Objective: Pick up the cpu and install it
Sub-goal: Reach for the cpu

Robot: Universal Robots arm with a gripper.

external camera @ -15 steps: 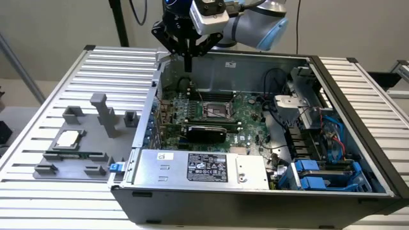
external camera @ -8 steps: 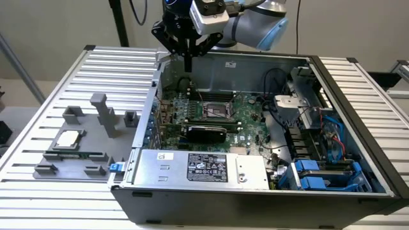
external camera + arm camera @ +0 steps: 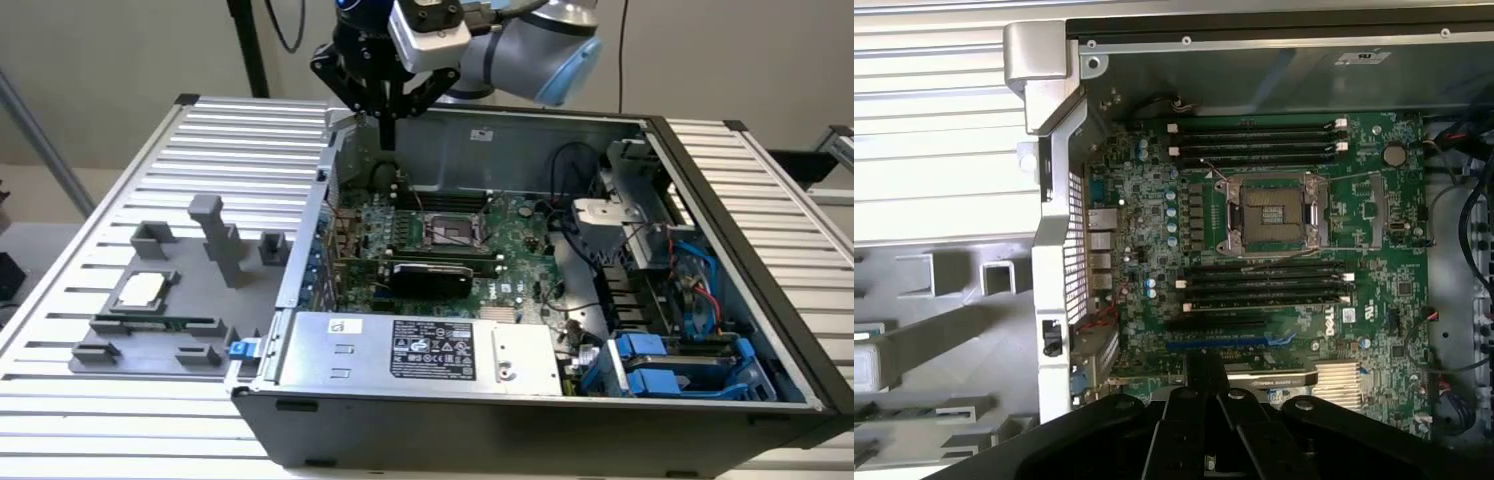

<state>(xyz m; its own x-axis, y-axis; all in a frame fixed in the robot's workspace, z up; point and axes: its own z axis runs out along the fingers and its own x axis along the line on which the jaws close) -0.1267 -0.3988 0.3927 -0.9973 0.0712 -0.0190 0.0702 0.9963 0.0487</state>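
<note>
Exterior view first: the arm hangs over the far corner of the open computer case, and its black gripper points straight down with the jaws pressed together on nothing. The tip hovers over the inside of the case, at about eleven o'clock from the CPU socket on the green motherboard.

The cpu is nowhere near it. It lies flat, silver top up, in a pocket of the grey fixture plate out on the slatted table, at roughly nine o'clock from the case and about eight o'clock from the gripper, well apart from both. A long green memory stick sits in its own slot just beside the chip, at its six o'clock.

At six o'clock from the socket, along the near edge of the case, stands the big silver power supply with its black label.

From the wrist camera I look down past the closed gripper onto the board. The socket shows its dark centre uncovered inside the metal frame, with rows of black memory slots on either side of it.
</note>
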